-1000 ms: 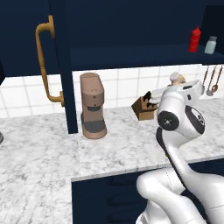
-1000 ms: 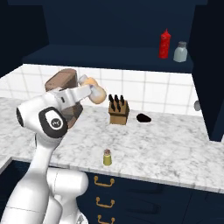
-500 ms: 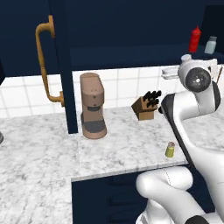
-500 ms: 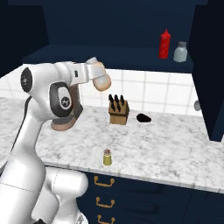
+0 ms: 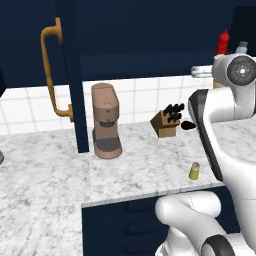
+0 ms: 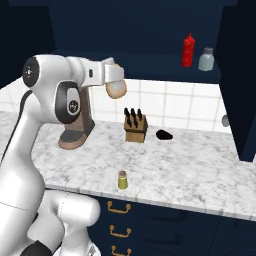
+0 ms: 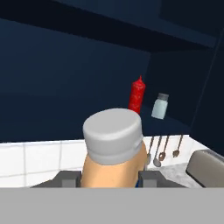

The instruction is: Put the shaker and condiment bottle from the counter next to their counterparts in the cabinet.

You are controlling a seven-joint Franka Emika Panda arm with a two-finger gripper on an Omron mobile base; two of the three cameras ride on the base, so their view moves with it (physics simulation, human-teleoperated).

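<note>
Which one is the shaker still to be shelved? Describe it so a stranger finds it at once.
Start at the marbled counter and go to its front edge, well ahead of the knife block. The shaker stands there alone: a small yellow-green cylinder with a brownish top, unlike the pale grey-blue shaker up in the cabinet beside the red bottle.

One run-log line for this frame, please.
gripper: shut on condiment bottle, raised | shaker: on counter | red bottle, grey shaker: cabinet shelf

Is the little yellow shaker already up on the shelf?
No, the shaker stands on the counter near its front edge, while the red bottle and grey shaker are on the cabinet shelf.
</note>
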